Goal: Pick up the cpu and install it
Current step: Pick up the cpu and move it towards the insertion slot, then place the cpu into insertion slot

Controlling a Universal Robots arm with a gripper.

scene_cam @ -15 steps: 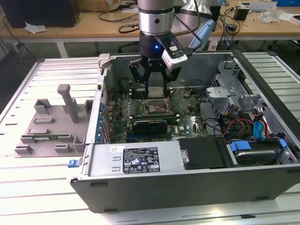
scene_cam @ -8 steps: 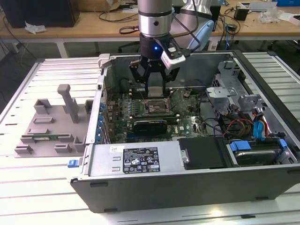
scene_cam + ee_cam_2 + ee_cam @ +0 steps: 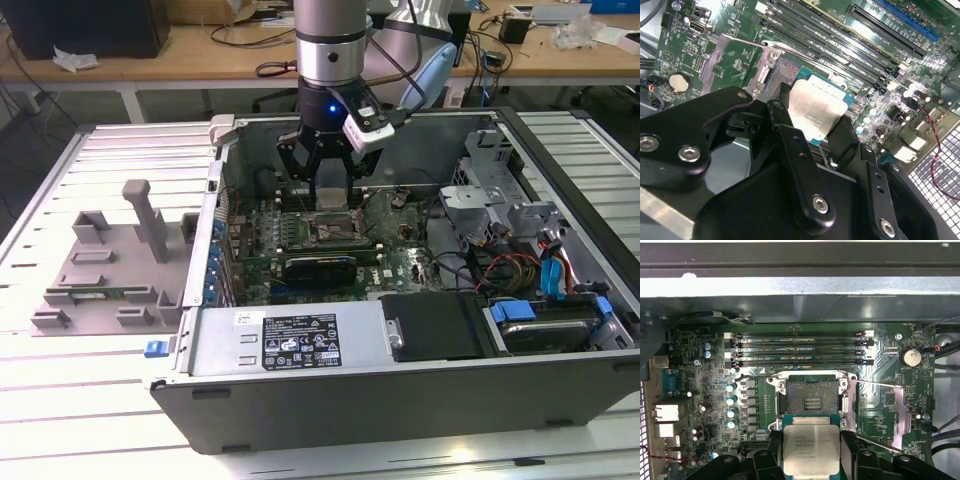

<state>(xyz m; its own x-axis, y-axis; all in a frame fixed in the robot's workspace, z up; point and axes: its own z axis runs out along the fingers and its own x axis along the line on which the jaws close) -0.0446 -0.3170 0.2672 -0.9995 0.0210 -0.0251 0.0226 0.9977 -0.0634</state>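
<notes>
One tool [image 3: 328, 188], clamped on the cpu [image 3: 811, 449]; cpu hangs flat over the open socket's [image 3: 811, 399] near edge.

bare open socket [image 3: 812, 401] beneath cpu [image 3: 811, 449]

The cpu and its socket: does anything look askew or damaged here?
Nothing stands out. The gripper holds the cpu level, near the open socket; no damage shows.

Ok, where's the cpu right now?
In both wrist views the cpu is held in the gripper, over the motherboard, at the edge of the open socket and not yet in it.
</notes>
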